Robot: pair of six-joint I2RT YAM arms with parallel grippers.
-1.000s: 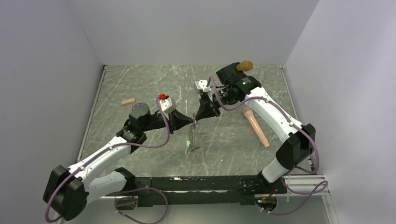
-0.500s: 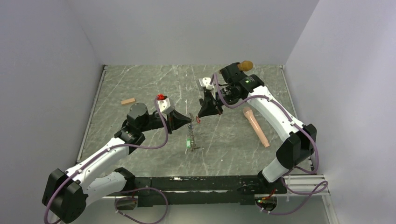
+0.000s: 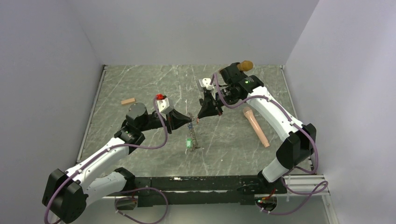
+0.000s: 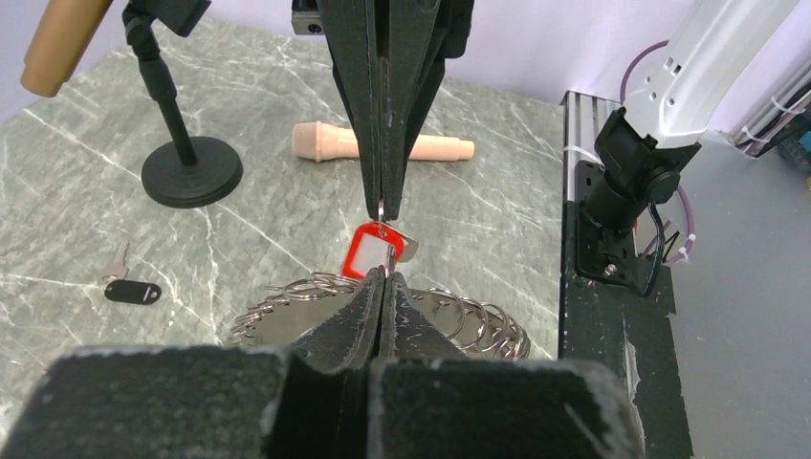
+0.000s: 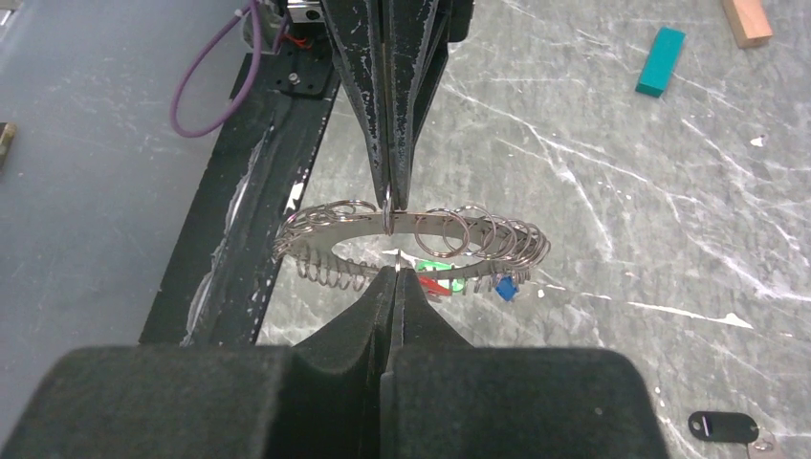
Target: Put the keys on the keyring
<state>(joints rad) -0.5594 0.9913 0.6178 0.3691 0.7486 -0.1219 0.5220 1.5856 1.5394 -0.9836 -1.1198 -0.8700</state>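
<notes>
Where the two arms meet above the middle of the table (image 3: 140, 81), the left gripper (image 4: 383, 279) is pressed together on the keyring (image 5: 449, 232), a metal loop fringed with small split rings. It pinches one of the loop's small split rings, so the loop is held off the surface and, in the top view, droops from the fingertips toward the near edge. The right gripper (image 4: 382, 204) is likewise pressed together, almost tip to tip with the left, and pinches the small ring of the red-tagged key (image 4: 376, 251). The red tag hangs just beside the loop; whether it touches the loop cannot be told. A green tag (image 5: 436, 269) and a blue tag (image 5: 507, 288) show beneath the loop. The work surface is a grey-green, stone-patterned slab with white veining, bordered by a pale strip (image 3: 91, 116) along each side and by a black rail (image 4: 617, 373) at the near edge. Plain pale lavender walls (image 3: 196, 28) close the back and both sides. On the surface, a black-tagged key (image 4: 132, 291) lies flat, apart from the loop. A black microphone stand (image 4: 191, 177) with a round base stands at the far right and carries a tan-headed microphone (image 3: 246, 65). A pink microphone (image 3: 256, 126) lies on the right side. A tan block (image 3: 128, 101) lies at the far left, with a teal block (image 5: 660, 60) near it.
</notes>
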